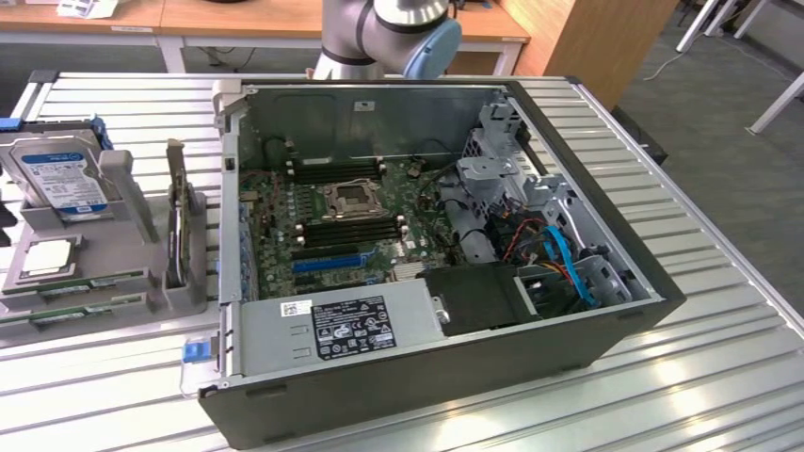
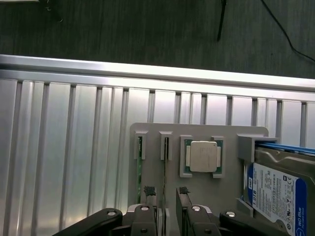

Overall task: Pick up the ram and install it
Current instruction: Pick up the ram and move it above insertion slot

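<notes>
Slatted aluminium table [image 1: 703, 377], with wooden desks behind it. Items recorded:

- Computer case [image 1: 628, 315], laid on its side and uncovered. A green motherboard [image 1: 270, 202] is exposed inside, with a processor socket [image 1: 348, 200] set between banks of black memory slots [image 1: 337, 170]. A power supply [image 1: 339, 325] is fitted at the near end.
- Grey holder [image 2: 226, 135], placed on the table at the exterior view's left of the case and apart from it. A hard drive [image 2: 278, 191], a processor chip [image 2: 203, 157] and an upright dark expansion card [image 1: 176, 207] are kept in it.
- Ram [image 2: 165, 164], stood on edge in the holder slot just beside the processor chip. A second ram stick [image 2: 139, 167] is lodged in the neighbouring slot.
- Robot arm [image 1: 390, 28], seen at the table's far edge.
- End effector [image 2: 166, 191], fingers apart and nothing clamped. It is held over the holder, and the ram's edge is lined up with the gap between the fingertips. Contact with the ram cannot be told.
</notes>
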`<state>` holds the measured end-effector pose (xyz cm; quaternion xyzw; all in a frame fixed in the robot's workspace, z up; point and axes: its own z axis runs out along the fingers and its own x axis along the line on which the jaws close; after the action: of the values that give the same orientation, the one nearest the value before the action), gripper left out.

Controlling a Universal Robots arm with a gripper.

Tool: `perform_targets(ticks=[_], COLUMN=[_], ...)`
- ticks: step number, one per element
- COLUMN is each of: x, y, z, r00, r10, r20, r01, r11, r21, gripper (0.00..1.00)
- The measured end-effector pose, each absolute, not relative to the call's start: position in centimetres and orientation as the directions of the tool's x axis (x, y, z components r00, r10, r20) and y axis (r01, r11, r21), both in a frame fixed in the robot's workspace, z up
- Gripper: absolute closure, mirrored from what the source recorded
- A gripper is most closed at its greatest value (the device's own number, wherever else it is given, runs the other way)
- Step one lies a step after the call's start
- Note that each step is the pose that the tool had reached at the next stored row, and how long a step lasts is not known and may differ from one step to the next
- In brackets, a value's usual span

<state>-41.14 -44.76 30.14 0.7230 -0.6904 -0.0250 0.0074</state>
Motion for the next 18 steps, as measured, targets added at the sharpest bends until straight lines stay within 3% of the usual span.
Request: perform_targets(ticks=[18], x=[-41.1], y=[-44.8], z=[26.9], r00=[0.045], r10=[-0.999], r20=[-0.026], r01=[-0.998], r11=[-0.047], r21=[0.045], gripper=[0.71])
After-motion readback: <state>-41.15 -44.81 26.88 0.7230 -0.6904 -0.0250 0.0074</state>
